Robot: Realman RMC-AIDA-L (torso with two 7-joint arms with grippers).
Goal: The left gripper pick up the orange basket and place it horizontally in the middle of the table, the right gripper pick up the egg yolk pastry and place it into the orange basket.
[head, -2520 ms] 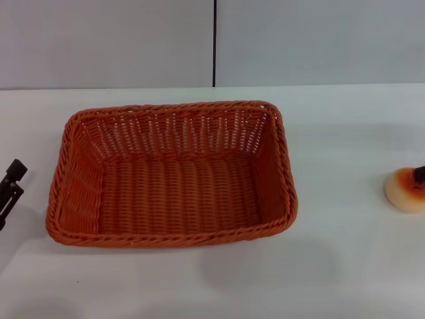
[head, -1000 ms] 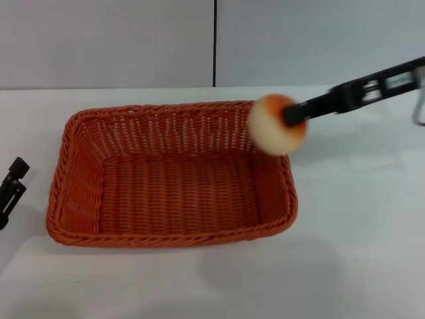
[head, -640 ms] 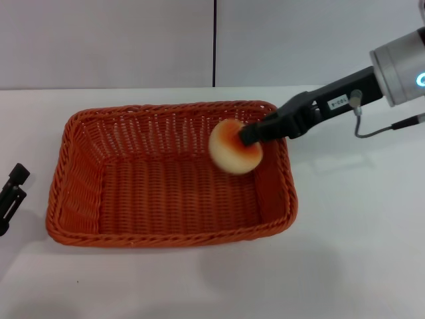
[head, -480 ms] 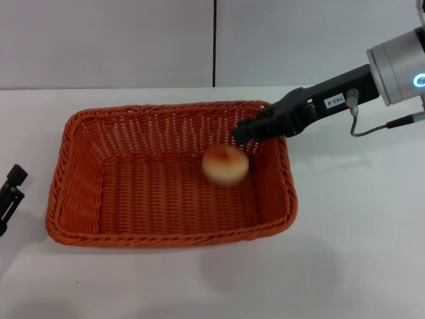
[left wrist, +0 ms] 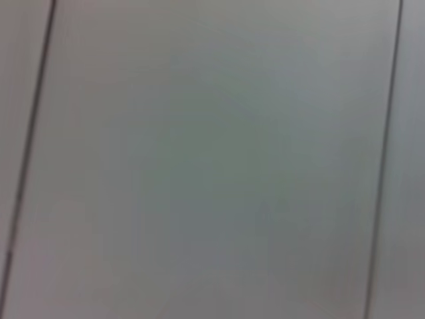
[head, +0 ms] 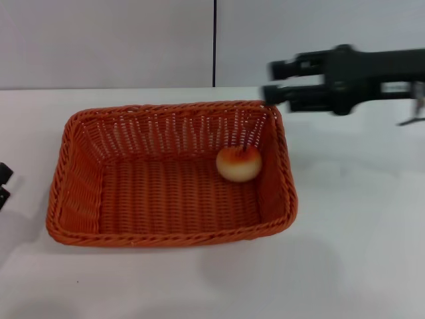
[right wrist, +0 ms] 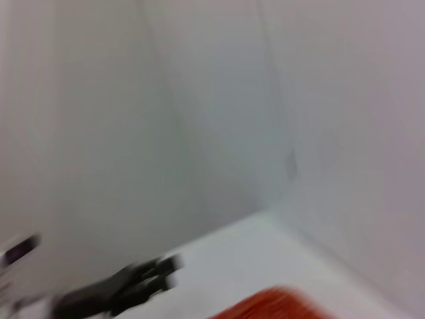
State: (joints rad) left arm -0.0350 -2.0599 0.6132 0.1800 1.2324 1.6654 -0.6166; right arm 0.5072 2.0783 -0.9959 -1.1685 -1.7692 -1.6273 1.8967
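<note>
The orange basket (head: 169,176) lies lengthwise in the middle of the white table (head: 358,219). Inside it, against the right-hand wall toward the back, rests the egg yolk pastry (head: 239,163), browned top up, touched by nothing. My right gripper (head: 271,81) hovers above the basket's back right corner, open, with nothing between its black fingers (head: 295,66). Only a dark sliver of my left gripper (head: 3,185) shows at the table's left edge, apart from the basket. A blurred orange patch of the basket (right wrist: 272,306) shows in the right wrist view.
A grey wall (head: 106,40) with a dark vertical seam stands behind the table. The left wrist view holds only the grey wall panel (left wrist: 212,159).
My right gripper carried the pastry over the basket, opened, and the pastry dropped inside. The gripper then rose and drew back right. My left gripper slid farther off the left edge.
</note>
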